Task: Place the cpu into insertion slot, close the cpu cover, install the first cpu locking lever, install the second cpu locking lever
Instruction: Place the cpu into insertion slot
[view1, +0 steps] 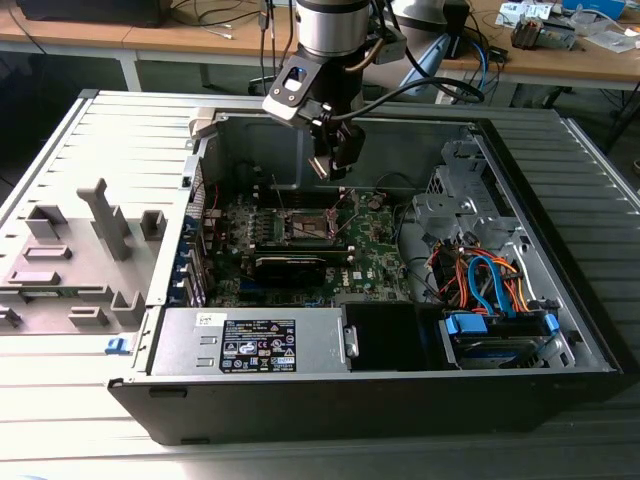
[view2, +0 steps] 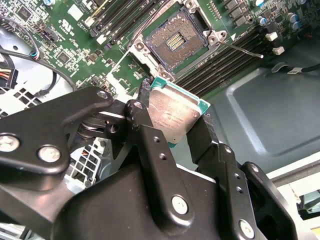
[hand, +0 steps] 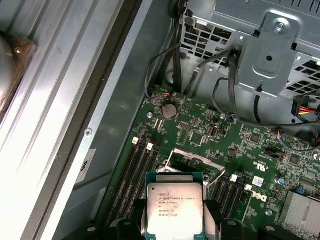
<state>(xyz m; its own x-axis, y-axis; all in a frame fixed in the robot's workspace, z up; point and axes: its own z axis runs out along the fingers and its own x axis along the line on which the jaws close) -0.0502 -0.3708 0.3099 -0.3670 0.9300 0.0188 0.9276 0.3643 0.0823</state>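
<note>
My gripper (view1: 333, 160) hangs inside the open computer case, above the motherboard, shut on the cpu (view2: 175, 111). The cpu is a square chip with a silver top and a green edge, pinched at two opposite sides by the black fingers (view2: 144, 116). In the first wrist view the cpu (hand: 175, 207) sits flat between the fingers (hand: 216, 214). The insertion slot (view2: 175, 41) lies open below, its brownish contact field bare inside a silver rim; in the exterior view the slot (view1: 305, 226) is below and slightly left of the gripper. The cpu cover (hand: 194, 159) stands raised beside it. A thin locking lever (view2: 241, 50) sticks out, unlatched.
A long black card (view1: 290, 262) lies just in front of the slot. The power supply (view1: 250, 345) fills the case's near side. A metal drive cage (view1: 460, 200) and orange and blue cables (view1: 485, 280) crowd the exterior view's right. A grey fixture plate (view1: 80, 250) sits outside, left.
</note>
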